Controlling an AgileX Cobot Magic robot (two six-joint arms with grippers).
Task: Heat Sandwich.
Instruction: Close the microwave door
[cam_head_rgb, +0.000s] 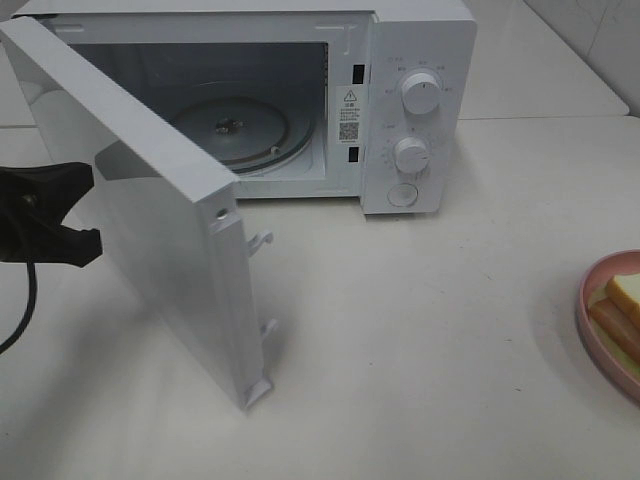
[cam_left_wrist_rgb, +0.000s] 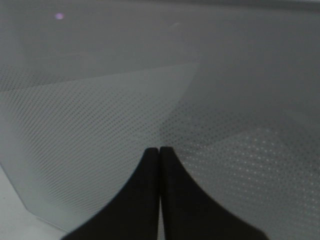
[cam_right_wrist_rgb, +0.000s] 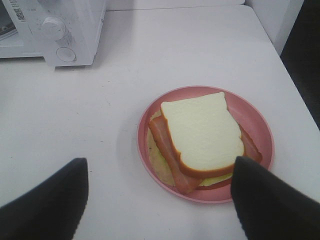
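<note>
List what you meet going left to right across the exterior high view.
Left claw → open microwave door → glass turntable → upper knob → pink plate → sandwich.

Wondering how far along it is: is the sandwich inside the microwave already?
No, the sandwich lies on its pink plate on the table, outside the microwave.

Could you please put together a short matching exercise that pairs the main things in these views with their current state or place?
Things:
1. microwave door
2. left claw
3. right claw
4. sandwich

States:
A. open, above the pink plate
B. swung wide open
C. lying on the plate
D. shut, close to the dotted door glass

Pairs: 1-B, 2-D, 3-A, 4-C
</note>
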